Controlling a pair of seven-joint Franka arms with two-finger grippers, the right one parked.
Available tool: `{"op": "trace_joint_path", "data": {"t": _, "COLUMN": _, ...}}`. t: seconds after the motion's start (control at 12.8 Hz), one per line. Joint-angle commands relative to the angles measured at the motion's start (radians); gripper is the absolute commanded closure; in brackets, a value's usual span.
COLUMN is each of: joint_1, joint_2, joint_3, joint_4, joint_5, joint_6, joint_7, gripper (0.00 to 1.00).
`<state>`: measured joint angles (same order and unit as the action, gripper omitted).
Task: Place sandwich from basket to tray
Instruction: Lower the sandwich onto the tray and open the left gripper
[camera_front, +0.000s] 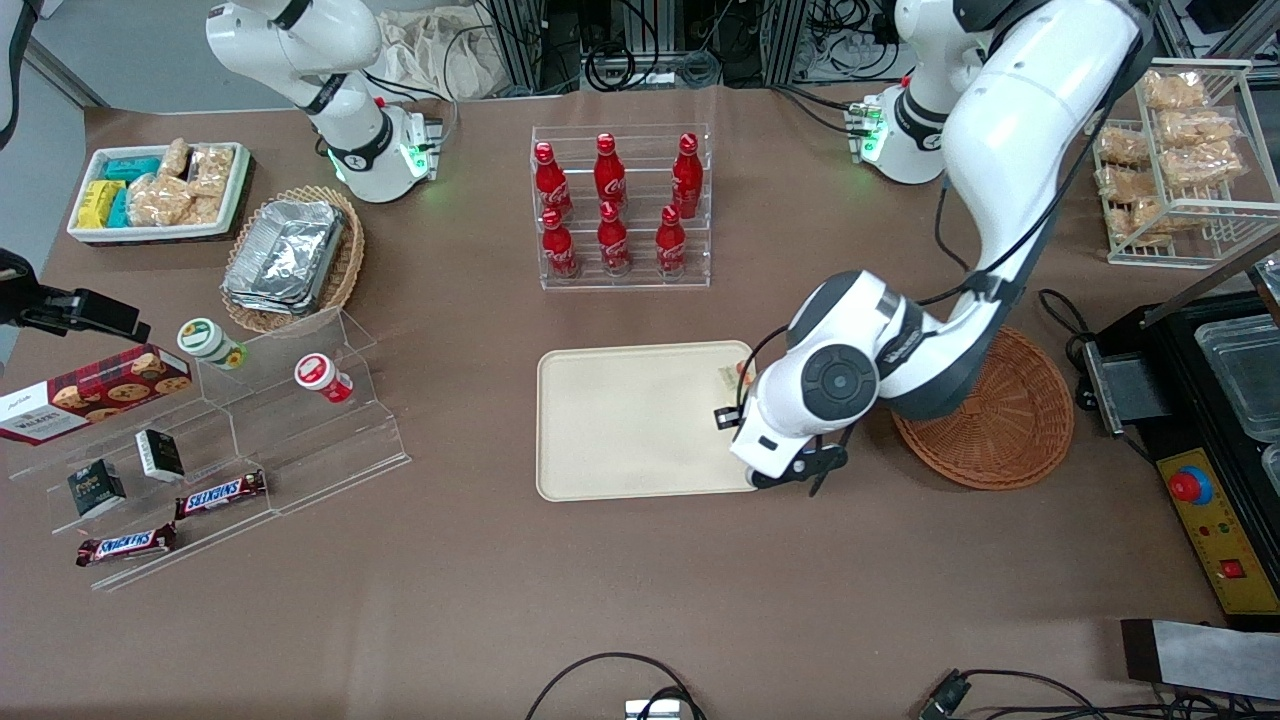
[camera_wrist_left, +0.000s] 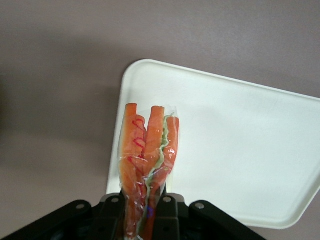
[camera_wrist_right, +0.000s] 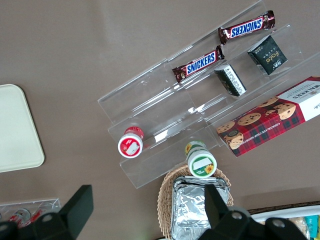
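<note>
The gripper (camera_wrist_left: 145, 210) is closed on the wrapped sandwich (camera_wrist_left: 148, 160), carried edge-up above the tray (camera_wrist_left: 240, 150) at its rim nearest the basket (camera_front: 1010, 420), which looks empty. To finish well, the arm should probably travel inward until the sandwich hangs fully over the tray floor, lower until it nearly touches, and only then part the fingers so it does not tip over the rim. The bottle rack (camera_front: 622, 205), farther from the front camera than the tray, stands well apart, and nothing obstructs the tray.

claw (camera_front: 741, 388) above tray (camera_front: 620, 420) edge, beside basket (camera_front: 1010, 420)
</note>
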<state>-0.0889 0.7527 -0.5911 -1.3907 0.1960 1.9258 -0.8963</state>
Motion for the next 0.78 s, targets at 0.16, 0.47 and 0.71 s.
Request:
{"op": "trace_joint_path", "data": {"t": 0.16, "joint_1": -0.043, "joint_2": 0.128, "joint_3": 0.004, "joint_4": 0.003, "joint_5": 0.097, "joint_6": 0.032, "joint_7": -0.033, "gripper": 1.00}}
{"op": "trace_joint_path", "data": {"t": 0.47, "joint_1": -0.083, "joint_2": 0.145, "joint_3": 0.017, "joint_4": 0.001, "joint_5": 0.100, "joint_6": -0.011, "joint_7": -0.046, "gripper": 0.00}}
{"op": "trace_joint_path", "data": {"t": 0.71, "joint_1": -0.065, "joint_2": 0.067, "joint_3": 0.019, "joint_4": 0.010, "joint_5": 0.083, "joint_6": -0.044, "joint_7": -0.050, "gripper": 0.00}}
